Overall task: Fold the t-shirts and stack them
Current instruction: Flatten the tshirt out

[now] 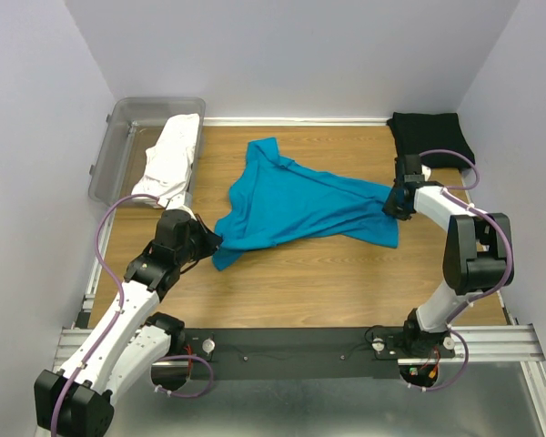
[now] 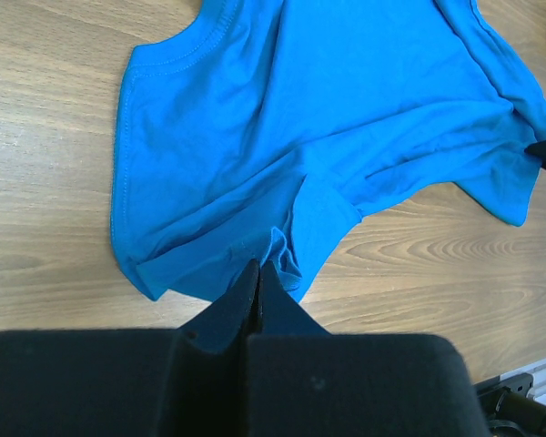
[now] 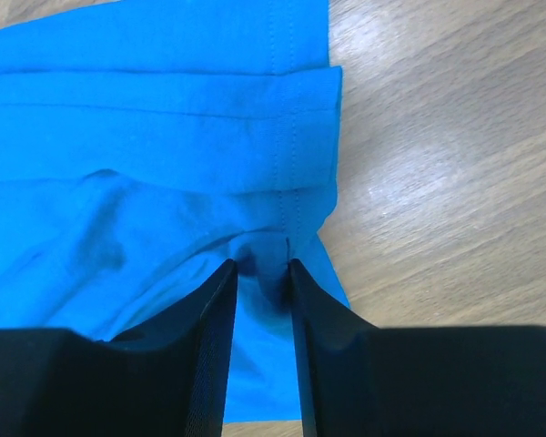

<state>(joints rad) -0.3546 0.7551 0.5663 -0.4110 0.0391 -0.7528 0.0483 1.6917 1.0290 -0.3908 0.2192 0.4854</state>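
A teal-blue t-shirt lies spread and wrinkled across the middle of the wooden table. My left gripper is shut on the shirt's near-left corner, where the cloth bunches at the fingertips. At the shirt's right end, over a hemmed edge, my right gripper has its jaws apart with a loose fold of teal cloth lying between them. A folded black t-shirt rests at the far right corner. The white t-shirt lies in the tub.
A clear grey plastic tub stands at the far left, on the table. White walls close in the back and both sides. The arms' metal base rail runs along the near edge.
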